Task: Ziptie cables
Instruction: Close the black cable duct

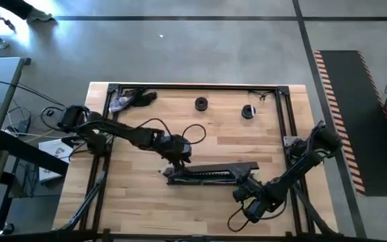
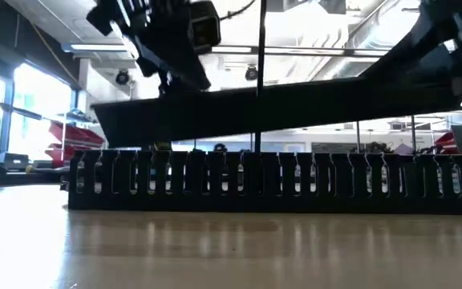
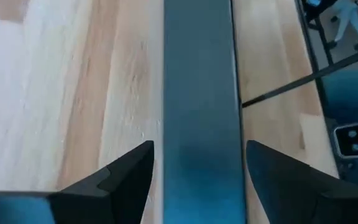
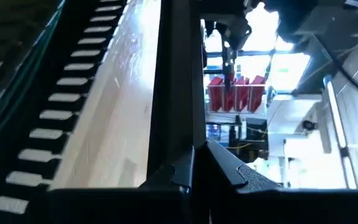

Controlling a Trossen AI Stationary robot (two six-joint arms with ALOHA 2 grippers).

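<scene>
A long black slotted channel (image 1: 207, 176) (image 2: 279, 181) lies on the wooden table. Above it hangs a flat black cover strip (image 2: 295, 100), slanted, its left end close over the channel and its right end higher. My left gripper (image 1: 178, 161) (image 3: 199, 146) is open over the strip's left part, with one finger on either side of the strip (image 3: 197, 74) and a narrow gap at each. My right gripper (image 1: 246, 183) (image 4: 199, 158) is shut on the strip at its right end. The cables show in the high view. My right gripper pinches the cover strip's thin edge (image 4: 180, 134) between its two fingers, near the strip's right end. The fingers come from the table's right and lie along the strip. The strip is lifted there and slopes down toward its left end above the channel.
Two small black round parts (image 1: 201, 103) (image 1: 248, 112) sit near the far edge. A dark and white heap (image 1: 130, 99) lies at the far left corner. Black frame rails (image 1: 287, 128) border the table. Bare wood lies near the front edge.
</scene>
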